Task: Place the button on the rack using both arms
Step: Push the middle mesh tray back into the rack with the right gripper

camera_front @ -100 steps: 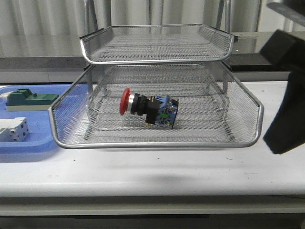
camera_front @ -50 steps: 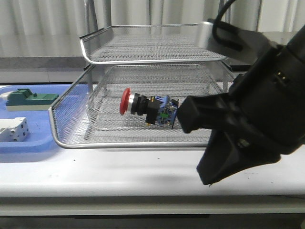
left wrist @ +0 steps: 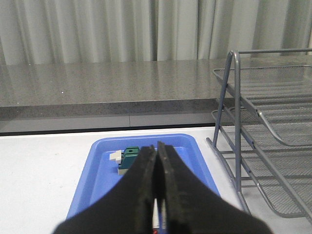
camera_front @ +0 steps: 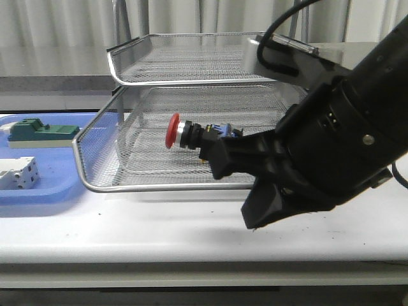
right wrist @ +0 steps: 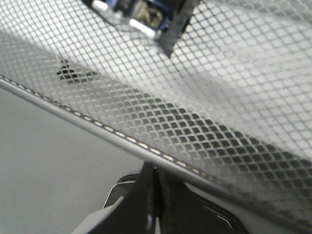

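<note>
1. The small push button with a red mushroom cap, black collar and blue-black contact block [camera_front: 194,135] lies on its side on the mesh floor of the lower pulled-out tray of the silver wire-mesh letter rack [camera_front: 127,64]; its red cap faces the robot's left.
2. The right arm's large black gripper [camera_front: 220,162] fills the right half of the front view, its tip at the front rim of that lower tray, just in front of the button's contact block.
3. In the right wrist view the right gripper's fingers [right wrist: 146,195] lie pressed together right under the tray's wire rim, nothing between them; whether they touch the rim is hard to judge, since the picture is blurred.
4. Through the mesh in that same view, part of the button [right wrist: 146,14] shows as blue, black and metallic shapes above the rim.
5. The left gripper [left wrist: 157,195] is held level with its two black fingers closed flat against each other, empty, pointing toward a blue plastic tray [left wrist: 97,165] that sits on the white table [camera_front: 127,223] beside the rack's grey metal legs.
6. In the blue tray lie a green block [camera_front: 41,132] and a white terminal block [camera_front: 18,174], well apart from the button.
7. The rack's upper tier is empty mesh, set further back than the lower tray.
</note>
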You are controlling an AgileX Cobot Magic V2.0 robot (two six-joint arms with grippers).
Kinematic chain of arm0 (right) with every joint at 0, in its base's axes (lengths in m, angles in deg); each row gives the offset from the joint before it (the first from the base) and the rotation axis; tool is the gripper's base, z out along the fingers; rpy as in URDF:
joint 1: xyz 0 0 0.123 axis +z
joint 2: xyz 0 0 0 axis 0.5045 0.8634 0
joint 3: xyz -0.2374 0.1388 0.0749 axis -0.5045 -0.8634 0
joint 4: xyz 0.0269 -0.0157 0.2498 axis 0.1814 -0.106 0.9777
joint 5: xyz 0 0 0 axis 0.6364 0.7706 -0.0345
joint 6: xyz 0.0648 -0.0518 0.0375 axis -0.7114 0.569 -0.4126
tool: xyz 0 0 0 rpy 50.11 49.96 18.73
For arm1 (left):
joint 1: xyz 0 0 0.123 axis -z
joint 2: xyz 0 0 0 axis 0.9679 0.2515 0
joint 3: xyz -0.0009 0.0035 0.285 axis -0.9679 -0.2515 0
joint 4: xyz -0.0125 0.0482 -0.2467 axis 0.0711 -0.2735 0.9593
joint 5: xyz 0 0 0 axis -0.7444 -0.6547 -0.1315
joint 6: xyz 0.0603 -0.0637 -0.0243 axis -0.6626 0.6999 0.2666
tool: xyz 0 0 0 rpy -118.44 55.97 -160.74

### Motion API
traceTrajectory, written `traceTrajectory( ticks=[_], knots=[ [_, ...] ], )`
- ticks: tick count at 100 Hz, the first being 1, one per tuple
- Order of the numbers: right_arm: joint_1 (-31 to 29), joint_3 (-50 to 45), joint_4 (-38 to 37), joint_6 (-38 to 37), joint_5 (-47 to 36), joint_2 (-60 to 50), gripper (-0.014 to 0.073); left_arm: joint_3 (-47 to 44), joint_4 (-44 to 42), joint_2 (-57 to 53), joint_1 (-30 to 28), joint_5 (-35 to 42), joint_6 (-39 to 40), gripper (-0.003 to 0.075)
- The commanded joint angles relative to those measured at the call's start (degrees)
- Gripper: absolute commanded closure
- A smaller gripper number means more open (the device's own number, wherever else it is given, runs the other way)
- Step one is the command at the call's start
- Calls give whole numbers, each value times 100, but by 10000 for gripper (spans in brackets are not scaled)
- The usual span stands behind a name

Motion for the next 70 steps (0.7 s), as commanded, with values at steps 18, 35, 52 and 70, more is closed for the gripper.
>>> traceTrajectory(
  ticks=[18, 35, 52, 70],
  knots=[
    [-566, 440, -108, 139, -645, -62, 651, 145, 88, 41, -9, 324, 37, 741],
    [-930, 915, -463, 151, -608, 326, 651, 145, 88, 41, -9, 324, 37, 741],
    [-1080, 1456, -675, 151, -629, 726, 651, 145, 88, 41, -9, 324, 37, 741],
    [-1083, 1792, -711, 151, -529, 875, 651, 145, 88, 41, -9, 324, 37, 741]
  ],
)
